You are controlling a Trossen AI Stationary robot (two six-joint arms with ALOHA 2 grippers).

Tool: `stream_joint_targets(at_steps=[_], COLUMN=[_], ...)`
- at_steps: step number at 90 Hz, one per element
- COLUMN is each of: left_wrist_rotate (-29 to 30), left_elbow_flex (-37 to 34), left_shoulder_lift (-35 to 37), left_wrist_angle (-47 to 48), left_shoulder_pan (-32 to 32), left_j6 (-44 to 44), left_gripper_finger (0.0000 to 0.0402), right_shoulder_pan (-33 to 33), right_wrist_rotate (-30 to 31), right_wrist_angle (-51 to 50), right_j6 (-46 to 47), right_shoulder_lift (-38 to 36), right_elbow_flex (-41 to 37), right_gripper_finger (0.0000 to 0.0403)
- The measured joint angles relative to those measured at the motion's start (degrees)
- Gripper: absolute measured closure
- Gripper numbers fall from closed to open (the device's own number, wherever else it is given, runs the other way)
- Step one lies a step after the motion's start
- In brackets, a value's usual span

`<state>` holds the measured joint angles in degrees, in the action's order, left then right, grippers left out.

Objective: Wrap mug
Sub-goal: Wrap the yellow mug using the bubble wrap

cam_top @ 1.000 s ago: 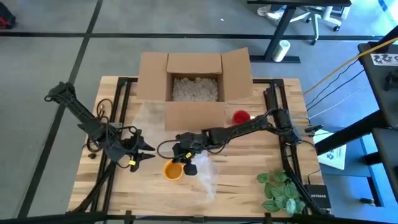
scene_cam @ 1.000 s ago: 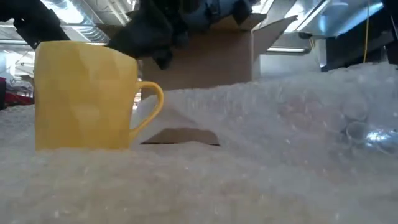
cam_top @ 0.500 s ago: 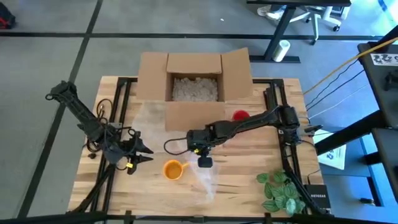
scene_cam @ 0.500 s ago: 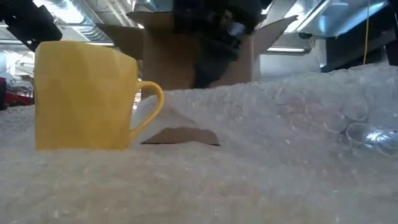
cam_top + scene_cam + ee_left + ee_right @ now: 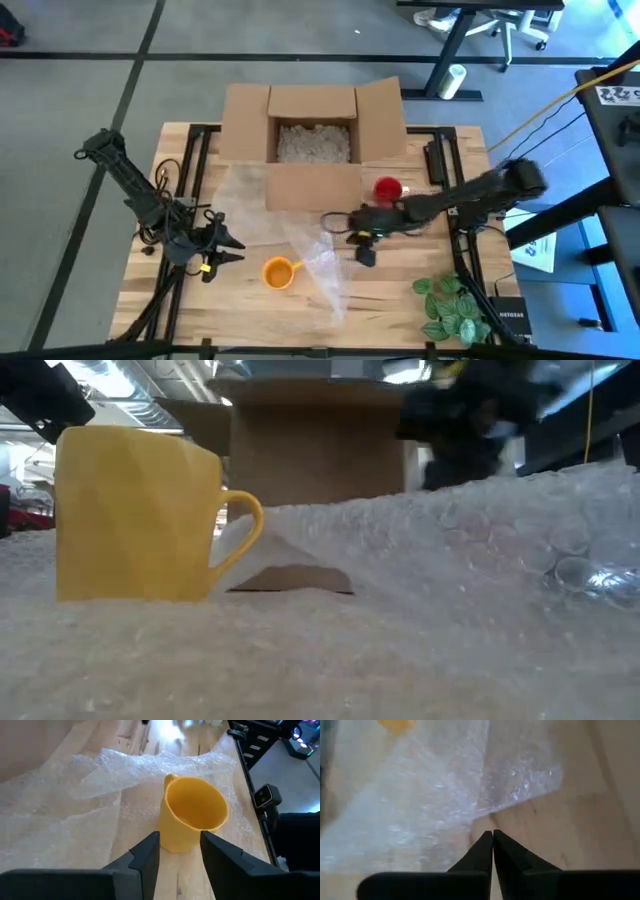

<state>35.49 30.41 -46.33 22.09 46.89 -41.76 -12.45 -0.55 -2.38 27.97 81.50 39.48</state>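
Observation:
A yellow mug [image 5: 279, 271] [image 5: 192, 815] stands upright by its base at the near left edge of a clear bubble wrap sheet [image 5: 305, 250] [image 5: 435, 795] spread on the wooden table. Its handle points toward the table's right. My left gripper [image 5: 228, 250] [image 5: 180, 837] is open just left of the mug, fingers level and aimed at it, not touching. My right gripper [image 5: 335, 222] [image 5: 493, 833] is shut and empty, low over the table at the wrap's right edge. In the low view the mug [image 5: 140, 515] rises behind the wrap.
An open cardboard box [image 5: 313, 140] with packing filler stands at the far middle. A red cup [image 5: 388, 187] sits right of it, beside my right arm. A green plant [image 5: 455, 300] lies at the near right corner. Bare wood shows near the front edge.
My right gripper has drawn back from beside the mug toward the table's right and far side, along the wrap. The mug has stayed upright in place. My left gripper has kept still.

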Motion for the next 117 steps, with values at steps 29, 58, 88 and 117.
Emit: stream_joint_targets(at_steps=[29, 58, 88, 117], left_wrist_rotate=[2.22, 2.67, 2.71, 2.7], left_elbow_flex=[0.0, 0.0, -0.02, -0.02], left_shoulder_lift=[0.0, 0.0, 0.0, 0.0], left_wrist_angle=[-0.26, -0.29, -0.26, -0.18], left_shoulder_pan=[-0.02, -0.07, -0.07, -0.07], left_j6=[-0.21, -4.8, -5.02, -3.17], left_gripper_finger=[0.0278, 0.0278, 0.0278, 0.0278], right_shoulder_pan=[-9.57, -9.66, -7.7, -4.41], right_wrist_rotate=[10.5, 11.3, 11.45, 0.25], right_wrist_angle=[31.46, 37.43, 36.62, 36.91], right_j6=[18.55, 12.9, -0.13, -2.52], right_shoulder_lift=[-6.88, 7.49, 22.59, 25.68], right_elbow_flex=[-23.52, -20.62, -7.2, -1.44], right_gripper_finger=[0.0385, 0.0253, 0.024, 0.0392])
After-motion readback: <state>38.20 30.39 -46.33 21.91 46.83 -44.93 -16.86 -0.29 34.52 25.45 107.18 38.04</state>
